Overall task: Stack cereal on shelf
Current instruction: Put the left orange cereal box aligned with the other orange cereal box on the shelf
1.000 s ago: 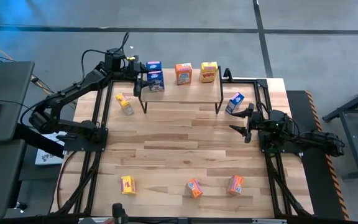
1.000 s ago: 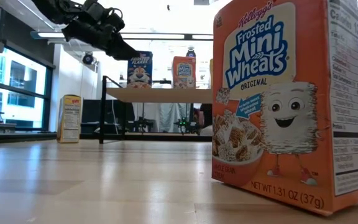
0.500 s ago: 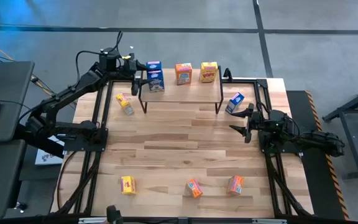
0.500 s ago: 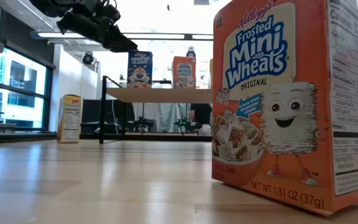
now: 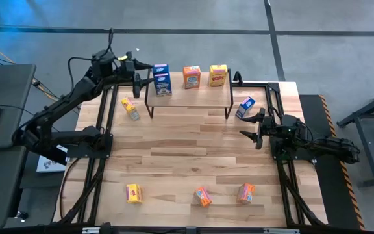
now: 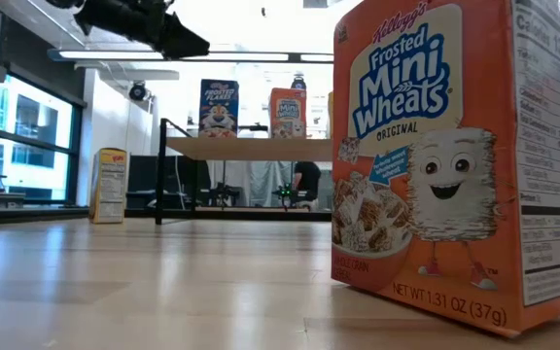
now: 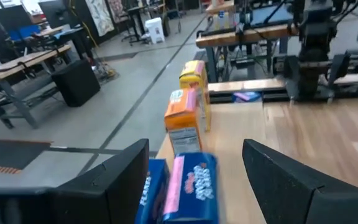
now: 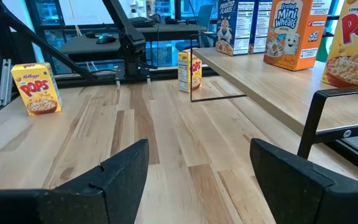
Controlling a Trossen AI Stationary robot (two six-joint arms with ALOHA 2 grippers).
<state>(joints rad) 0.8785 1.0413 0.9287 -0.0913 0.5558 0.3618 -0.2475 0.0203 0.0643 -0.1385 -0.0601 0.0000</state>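
Observation:
The shelf [image 5: 187, 97] stands at the table's far side and carries two blue cereal boxes [image 5: 162, 77], an orange one [image 5: 191, 77] and a yellow one [image 5: 218, 75], all upright on its plank. My left gripper [image 5: 137, 77] hovers open just off the shelf's left end, higher than the blue boxes [image 7: 188, 186], touching nothing. My right gripper [image 5: 252, 125] waits open over the table's right side, close to a blue box [image 5: 245, 107] standing on the table. A yellow box [image 5: 130, 107] stands on the table left of the shelf.
Along the near edge stand a yellow box [image 5: 134, 193] and two orange boxes [image 5: 203, 196] [image 5: 246, 192]; one orange box fills the low view [image 6: 445, 156]. Bare wood lies across the table's middle [image 5: 187, 149]. The arm frames run along both table sides.
My left gripper has drawn back from the blue boxes toward the table's left edge and risen, while the boxes on the shelf have stayed where they were. The right arm has kept still.

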